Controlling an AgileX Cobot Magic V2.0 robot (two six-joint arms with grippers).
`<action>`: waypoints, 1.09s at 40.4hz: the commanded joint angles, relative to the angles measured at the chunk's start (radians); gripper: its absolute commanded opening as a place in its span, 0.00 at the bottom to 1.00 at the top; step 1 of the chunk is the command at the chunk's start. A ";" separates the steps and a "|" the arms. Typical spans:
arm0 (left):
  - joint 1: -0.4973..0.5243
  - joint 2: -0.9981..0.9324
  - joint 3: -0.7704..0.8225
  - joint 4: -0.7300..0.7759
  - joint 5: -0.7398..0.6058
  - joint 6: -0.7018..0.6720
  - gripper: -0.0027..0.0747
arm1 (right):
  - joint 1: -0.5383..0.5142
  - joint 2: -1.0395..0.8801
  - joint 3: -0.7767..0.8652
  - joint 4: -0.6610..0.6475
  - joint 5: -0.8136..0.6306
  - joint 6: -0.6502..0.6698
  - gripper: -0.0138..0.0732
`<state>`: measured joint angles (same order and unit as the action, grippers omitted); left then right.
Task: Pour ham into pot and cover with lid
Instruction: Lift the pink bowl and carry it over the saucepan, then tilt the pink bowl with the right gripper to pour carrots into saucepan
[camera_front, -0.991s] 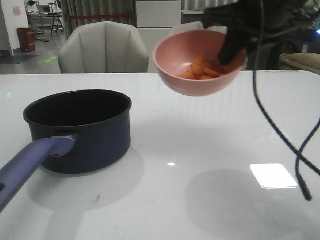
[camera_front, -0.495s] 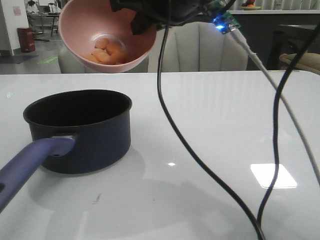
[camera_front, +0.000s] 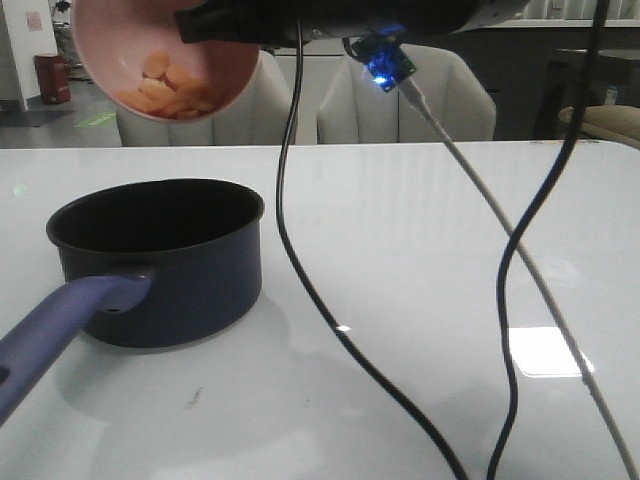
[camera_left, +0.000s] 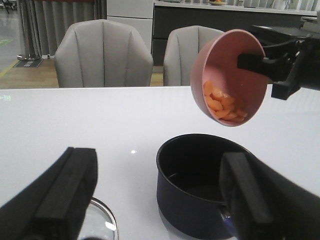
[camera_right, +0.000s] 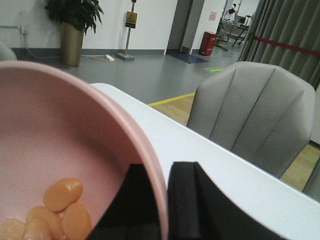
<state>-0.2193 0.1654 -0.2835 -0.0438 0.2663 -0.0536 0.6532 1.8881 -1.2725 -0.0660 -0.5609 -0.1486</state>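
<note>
The right claw (camera_right: 160, 205) is clamped on the rim of a pink bowl (camera_front: 165, 60) at the upper left of the front frame, tilted, with the ham (camera_front: 165, 88) piled at its low side, up above the pot (camera_front: 160, 260) on the table (camera_front: 420, 250). The left wrist view adds what the front one misses: the left claw (camera_left: 160, 200) spread wide, holding nothing, and the lid's (camera_left: 102, 225) edge at the lower left, beside the pot.

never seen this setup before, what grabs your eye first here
The salmon-pink bowl, tipped and hanging in the air above the dark navy saucepan, clamped at its rim by the right gripper. Orange-pink ham pieces sit heaped in the bowl's low side. The saucepan looks empty inside.
</note>
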 joint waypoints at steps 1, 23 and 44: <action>-0.006 0.009 -0.029 -0.005 -0.079 -0.012 0.74 | 0.019 -0.058 -0.038 0.037 -0.102 -0.111 0.32; -0.006 0.009 -0.029 -0.005 -0.079 -0.012 0.74 | 0.114 -0.049 -0.039 0.399 -0.189 -0.826 0.32; -0.006 0.009 -0.029 -0.005 -0.079 -0.012 0.74 | 0.173 0.035 -0.039 0.364 -0.294 -1.282 0.32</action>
<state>-0.2193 0.1654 -0.2835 -0.0438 0.2663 -0.0536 0.8265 1.9767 -1.2758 0.3388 -0.7318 -1.3717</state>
